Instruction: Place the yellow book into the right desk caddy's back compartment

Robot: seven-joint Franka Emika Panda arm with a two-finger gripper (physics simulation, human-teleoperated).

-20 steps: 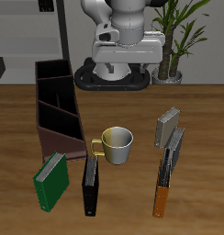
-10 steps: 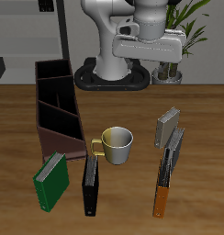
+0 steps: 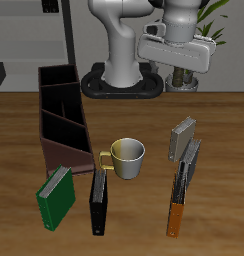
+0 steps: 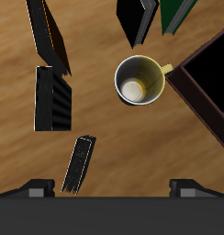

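The yellow book (image 3: 182,138) stands on edge, thin, with a tan spine and a greyish face; it also shows in the wrist view (image 4: 79,163). My gripper (image 3: 179,68) hangs high above the table's back, farther back than the book and well above it. In the wrist view the gripper (image 4: 111,190) is open, its fingertips (image 4: 36,188) wide apart and holding nothing. The right desk caddy (image 3: 59,115), a long dark brown box, lies across the table from the book. Its four cells are empty; I cannot tell which end cell is the back compartment.
A white and yellow mug (image 3: 127,158) stands mid-table between the caddy and the yellow book. A grey-striped book (image 3: 191,160) and a dark book with an orange end (image 3: 177,200) lie just in front of the yellow book. A green book (image 3: 56,195) and a black book (image 3: 98,200) lie near the front edge.
The arm has swung sideways from above the table's middle to above the yellow book's side. Everything on the table has stayed in place.
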